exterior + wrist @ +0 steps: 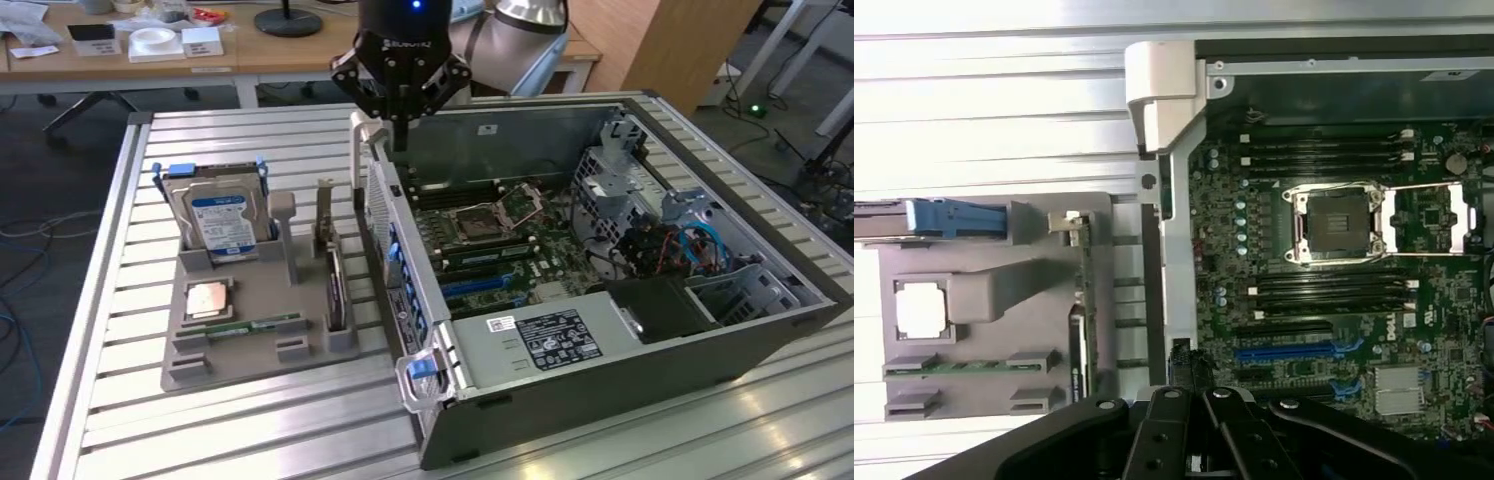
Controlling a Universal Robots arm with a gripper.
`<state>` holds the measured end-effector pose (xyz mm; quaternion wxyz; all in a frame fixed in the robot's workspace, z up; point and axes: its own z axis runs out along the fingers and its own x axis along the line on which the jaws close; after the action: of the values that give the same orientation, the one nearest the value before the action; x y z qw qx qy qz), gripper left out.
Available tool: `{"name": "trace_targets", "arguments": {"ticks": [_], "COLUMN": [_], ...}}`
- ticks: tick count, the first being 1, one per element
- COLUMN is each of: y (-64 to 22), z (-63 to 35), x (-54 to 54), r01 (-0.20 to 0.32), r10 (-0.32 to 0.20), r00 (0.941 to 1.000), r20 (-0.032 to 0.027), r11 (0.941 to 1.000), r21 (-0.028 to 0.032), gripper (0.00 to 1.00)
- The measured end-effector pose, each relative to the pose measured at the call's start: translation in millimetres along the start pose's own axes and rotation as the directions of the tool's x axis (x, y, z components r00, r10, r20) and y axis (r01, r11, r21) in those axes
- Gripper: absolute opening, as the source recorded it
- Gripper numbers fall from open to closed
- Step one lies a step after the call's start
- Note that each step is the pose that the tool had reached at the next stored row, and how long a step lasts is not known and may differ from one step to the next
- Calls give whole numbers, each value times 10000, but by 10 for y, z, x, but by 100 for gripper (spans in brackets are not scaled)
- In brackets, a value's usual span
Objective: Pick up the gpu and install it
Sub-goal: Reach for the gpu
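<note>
On the exterior view's left, a grey tray (187, 375) lies on the slatted table (120, 400). At its far left a hard drive (220, 220) stands upright. Nearer are a CPU (207, 300), lying flat, and a memory stick (254, 326), standing on its long edge. The gpu (335, 295) stands on edge in a slot along the tray's right side, just beside the case (574, 340), with its bracket at the far end. Nothing grips it. The gripper (396, 130) hangs above the case's far left corner, well apart from the gpu, fingers pressed together and empty. To the right, the case lies open, with the motherboard (494, 250) bare inside.
</note>
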<state>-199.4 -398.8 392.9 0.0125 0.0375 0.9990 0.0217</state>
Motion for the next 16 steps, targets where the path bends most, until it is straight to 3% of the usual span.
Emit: {"name": "trace_targets", "arguments": {"ticks": [10, 16], "y": [-26, -35], "z": [-7, -8], "x": [364, 484], "r01": [0, -3], "r10": [0, 3], "r00": [10000, 10000], "r20": [0, 1], "r11": [10000, 10000], "r21": [2, 1], "gripper": [11, 11]}}
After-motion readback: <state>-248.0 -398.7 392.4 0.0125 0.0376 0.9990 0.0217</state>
